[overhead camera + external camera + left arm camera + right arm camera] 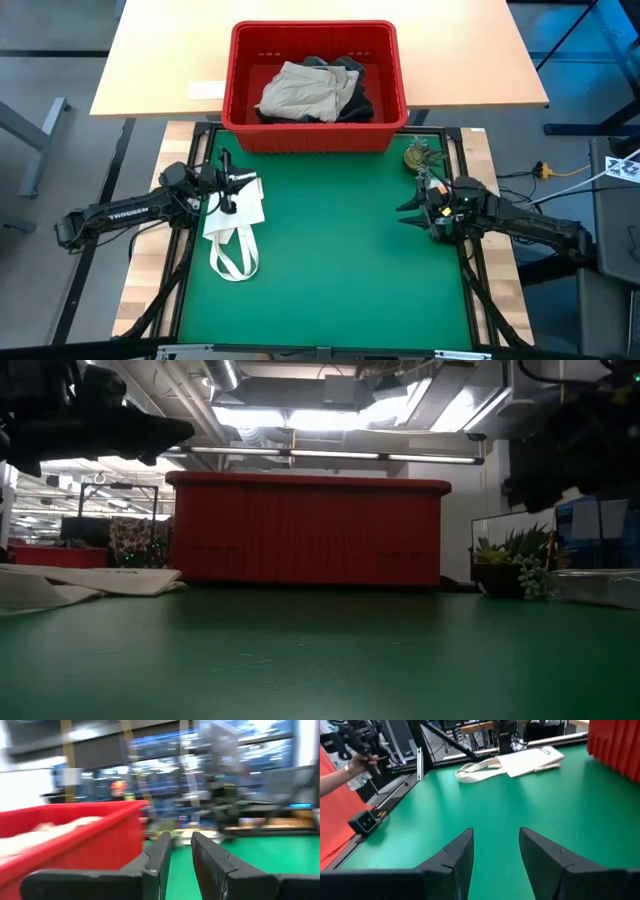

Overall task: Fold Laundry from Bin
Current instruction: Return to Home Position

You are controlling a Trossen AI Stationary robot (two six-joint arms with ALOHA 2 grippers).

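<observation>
High view: laundry [305,90] sits in the bin [315,27] beyond our released, empty left hand [181,840] and right hand [495,835]; we judge only homing remains.

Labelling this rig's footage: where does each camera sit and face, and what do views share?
High view: overhead, looking straight down at mat, bin, laundry; both arms show.
Low view: table height, facing the bin's side; arms dark above.
Left wrist: past left gripper, slightly open, toward the bin.
Right wrist: past open right gripper toward tote bag.
Shared: all four show the bin.
</observation>
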